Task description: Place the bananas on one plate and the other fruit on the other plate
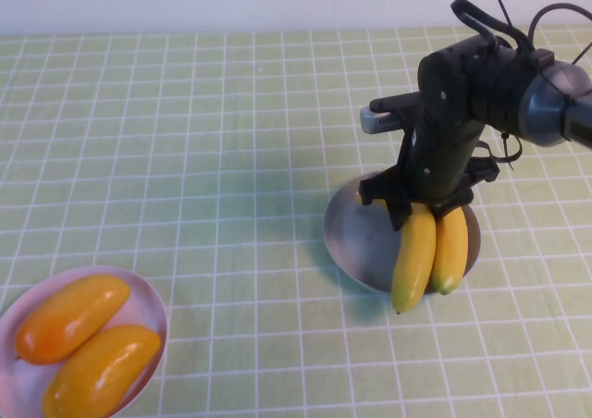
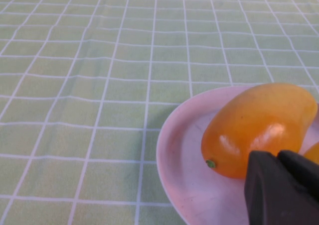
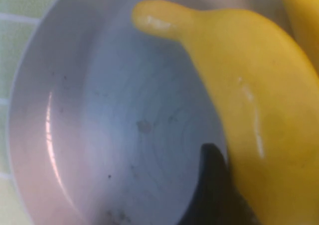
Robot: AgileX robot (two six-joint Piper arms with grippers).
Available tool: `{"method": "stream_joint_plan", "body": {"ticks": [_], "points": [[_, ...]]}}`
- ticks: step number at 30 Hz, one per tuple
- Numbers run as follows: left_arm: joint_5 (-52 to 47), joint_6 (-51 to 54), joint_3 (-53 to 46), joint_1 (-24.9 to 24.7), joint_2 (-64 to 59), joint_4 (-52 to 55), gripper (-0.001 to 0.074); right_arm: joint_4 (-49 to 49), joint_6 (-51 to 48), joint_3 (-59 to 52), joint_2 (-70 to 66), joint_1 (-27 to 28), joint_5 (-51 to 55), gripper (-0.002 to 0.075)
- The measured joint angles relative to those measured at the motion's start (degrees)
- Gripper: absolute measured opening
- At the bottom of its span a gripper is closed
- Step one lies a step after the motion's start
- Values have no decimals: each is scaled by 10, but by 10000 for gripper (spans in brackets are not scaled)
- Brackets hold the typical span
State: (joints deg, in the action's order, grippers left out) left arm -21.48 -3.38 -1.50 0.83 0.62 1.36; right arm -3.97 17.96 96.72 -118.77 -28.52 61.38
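**Desk:** What does the high view show?

**Photographer:** The right gripper [image 1: 413,207] hangs over the round shallow grey-blue plate [image 1: 356,238] toward the table's right edge, its dark jaws spread wide astride the upper end of one long curved yellow plastic-looking banana [image 1: 413,256]. A second yellow banana [image 1: 450,250] lies touching it. Both rest on the plate, but their lower tips overhang its near rim. I cannot tell whether the pads are pressing the banana or just clear of it.

**Desk:** And the rest?

**Photographer:** Two plump oval orange-yellow mangoes [image 1: 71,316] [image 1: 102,370] sit side by side on the round pale pink-lilac plate [image 1: 146,294] at the table's near left corner. The left gripper [image 2: 281,187] hovers just beside that plate's rim, jaws shut, holding nothing.

**Desk:** So what could go wrong?

**Photographer:** By my reading the sorting looks all but finished. The risk is the withdrawal: if a finger drags on the smooth banana while lifting, it could roll or slide off the shallow rim, nudging its neighbour too. A straight lift with the jaws fully apart seems safest.
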Motion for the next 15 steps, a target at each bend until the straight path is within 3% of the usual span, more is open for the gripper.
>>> {"method": "stream_joint_plan", "body": {"ticks": [7,15], "points": [[0,0,0,0,0,0,1,-7,0,0,20,0,5,453],[0,0,0,0,0,0,1,-23,0,0,81,-7,23,419]]}}
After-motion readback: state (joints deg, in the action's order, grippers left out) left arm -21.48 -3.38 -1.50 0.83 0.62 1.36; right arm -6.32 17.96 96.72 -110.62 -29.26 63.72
